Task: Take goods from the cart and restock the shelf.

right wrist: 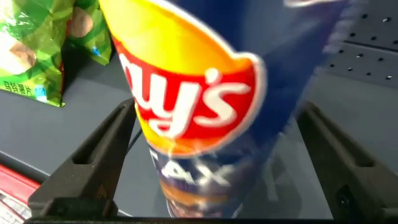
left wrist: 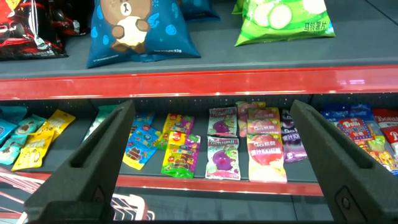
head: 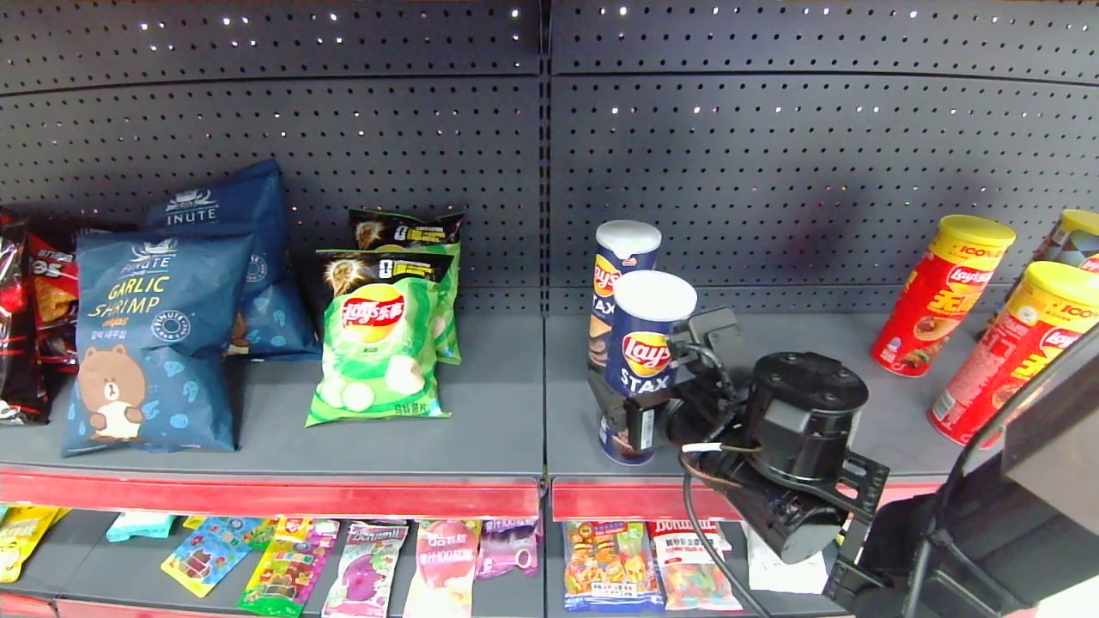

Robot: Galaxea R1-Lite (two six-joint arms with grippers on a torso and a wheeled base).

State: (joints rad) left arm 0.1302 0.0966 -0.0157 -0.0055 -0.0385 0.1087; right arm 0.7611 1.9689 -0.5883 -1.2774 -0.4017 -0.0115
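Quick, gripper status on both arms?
Left gripper: open, empty.
Right gripper: open, straddling the blue can, not clamped.

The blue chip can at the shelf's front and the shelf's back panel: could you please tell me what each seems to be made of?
Blue can: probably a paperboard tube with a glossy printed wrap, going by its straight walls and sheen; its white lid looks like matte plastic. Back panel: likely dark painted sheet metal, given its regular punched holes and faint satin sheen.
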